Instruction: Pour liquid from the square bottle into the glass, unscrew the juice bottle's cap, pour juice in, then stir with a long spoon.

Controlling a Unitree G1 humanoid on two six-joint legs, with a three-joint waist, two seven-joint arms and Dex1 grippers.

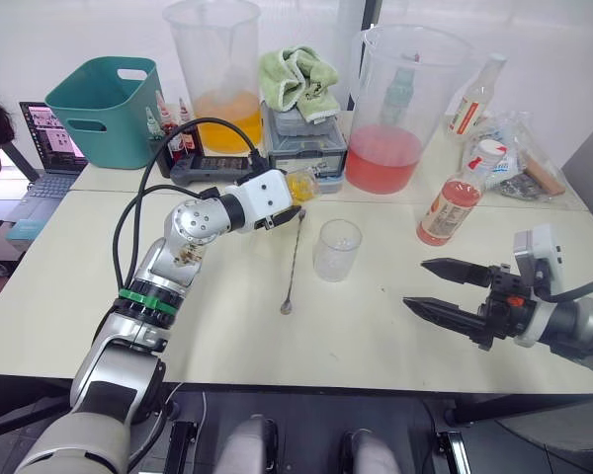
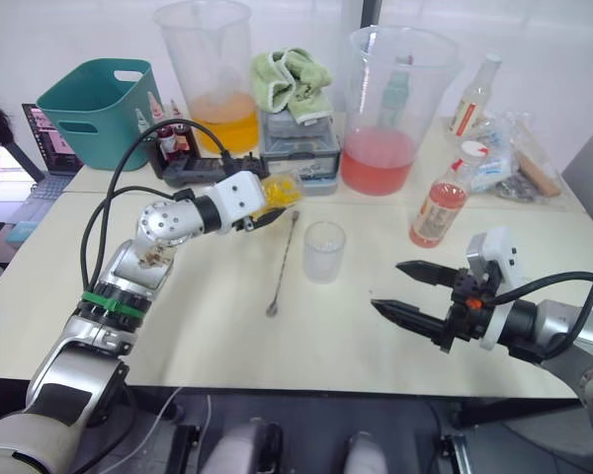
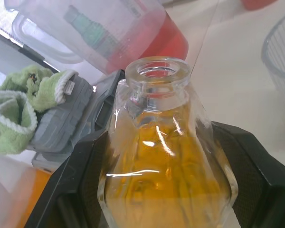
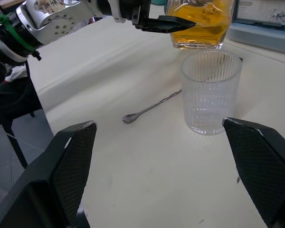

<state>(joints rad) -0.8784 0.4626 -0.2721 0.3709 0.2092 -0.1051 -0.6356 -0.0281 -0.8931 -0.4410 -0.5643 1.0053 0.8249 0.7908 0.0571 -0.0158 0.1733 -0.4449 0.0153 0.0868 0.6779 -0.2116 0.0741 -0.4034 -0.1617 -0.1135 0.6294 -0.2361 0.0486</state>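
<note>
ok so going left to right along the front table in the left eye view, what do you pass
left gripper shut on the square bottle → long spoon → glass → juice bottle → right gripper, open

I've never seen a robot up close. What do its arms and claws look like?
The left arm is silver-grey metal with rounded joints, a green ring near the elbow, a white block at the wrist and black cables looping alongside. The right arm is grey too, with a white wrist box. Each claw has two black, pointed fingers with textured pads.
</note>
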